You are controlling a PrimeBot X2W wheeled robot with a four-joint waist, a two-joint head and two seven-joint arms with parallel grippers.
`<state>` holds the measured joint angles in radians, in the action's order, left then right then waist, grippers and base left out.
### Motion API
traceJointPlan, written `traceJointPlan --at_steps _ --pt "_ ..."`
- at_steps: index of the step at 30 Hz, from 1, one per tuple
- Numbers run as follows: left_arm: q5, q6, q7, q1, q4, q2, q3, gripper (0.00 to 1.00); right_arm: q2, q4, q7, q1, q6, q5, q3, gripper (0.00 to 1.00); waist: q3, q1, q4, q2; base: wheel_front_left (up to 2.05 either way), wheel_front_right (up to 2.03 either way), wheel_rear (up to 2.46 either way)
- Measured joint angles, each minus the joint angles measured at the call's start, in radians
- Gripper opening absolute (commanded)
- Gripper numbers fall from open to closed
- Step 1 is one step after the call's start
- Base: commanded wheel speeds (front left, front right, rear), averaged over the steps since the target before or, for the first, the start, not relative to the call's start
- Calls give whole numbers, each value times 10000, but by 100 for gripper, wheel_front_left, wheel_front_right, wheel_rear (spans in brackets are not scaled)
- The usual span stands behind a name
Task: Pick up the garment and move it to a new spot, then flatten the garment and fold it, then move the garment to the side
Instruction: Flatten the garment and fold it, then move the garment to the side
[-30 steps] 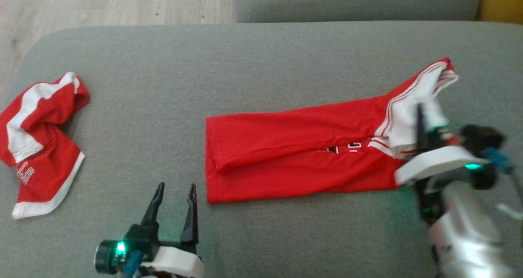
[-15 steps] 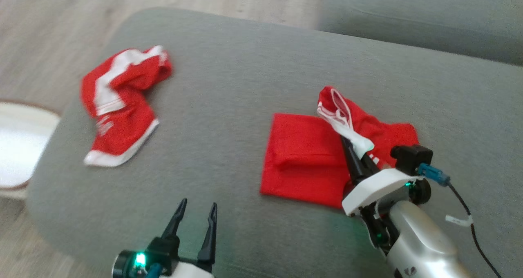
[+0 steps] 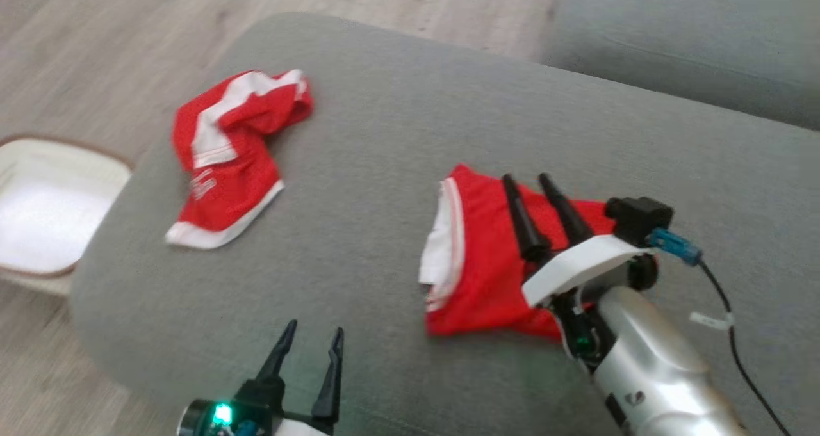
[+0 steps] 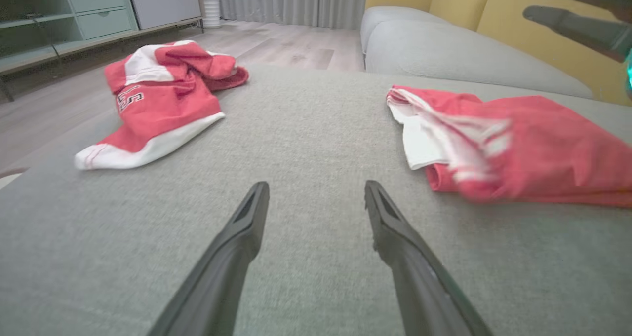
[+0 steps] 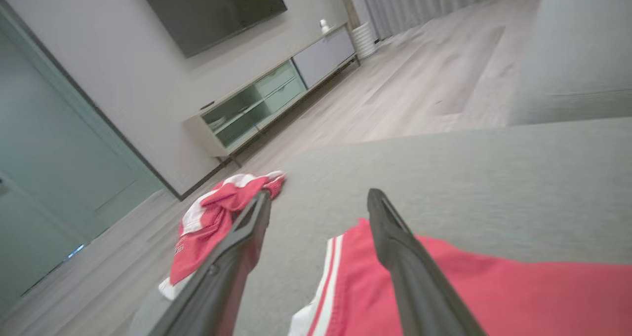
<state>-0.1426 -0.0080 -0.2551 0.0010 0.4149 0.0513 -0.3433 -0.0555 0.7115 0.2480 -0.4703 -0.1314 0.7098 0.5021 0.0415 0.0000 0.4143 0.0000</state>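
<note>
The garment (image 3: 487,276), red with white trim, lies folded over on itself on the grey sofa seat (image 3: 384,135), its white-striped edge facing left. My right gripper (image 3: 526,180) hovers just above it, open, nothing between its fingers. The right wrist view has those open fingers (image 5: 320,194) over the garment (image 5: 469,286). My left gripper (image 3: 315,328) stands open near the seat's front edge, left of the garment and apart from it. From the left wrist, that gripper (image 4: 316,185) points across bare cushion, with the garment (image 4: 518,143) to its right.
A second red and white garment (image 3: 230,161) lies crumpled at the seat's left end. A white basket (image 3: 38,212) stands on the wooden floor beyond that end. Another grey cushion (image 3: 692,45) rises at the back right.
My right gripper carried the garment's white-striped end over to the left, doubling the cloth, then opened and let go. The head camera has turned left. The left gripper stays open.
</note>
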Motion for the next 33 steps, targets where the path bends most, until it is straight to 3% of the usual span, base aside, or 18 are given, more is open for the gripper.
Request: traceJointPlan --at_steps 8,13,20,33 --pt "2 301 0 -297 -217 -2 577 100 -23 -533 13 995 0 -2986 -2792 100 -38 0 -1677 0 0 0 0" --pt "-2 476 0 -383 -265 -13 1093 100 -23 -849 15 1858 0 -3856 -3785 100 -37 0 -2672 0 0 0 0" --pt "46 523 0 -239 -257 -33 1779 100 2 -915 15 2637 0 -4217 -3988 100 -171 1 -3610 0 0 0 0" --pt "205 504 0 545 -267 -23 1860 100 29 -1174 15 3244 0 -4013 -3866 100 -356 0 -3932 0 0 0 0"
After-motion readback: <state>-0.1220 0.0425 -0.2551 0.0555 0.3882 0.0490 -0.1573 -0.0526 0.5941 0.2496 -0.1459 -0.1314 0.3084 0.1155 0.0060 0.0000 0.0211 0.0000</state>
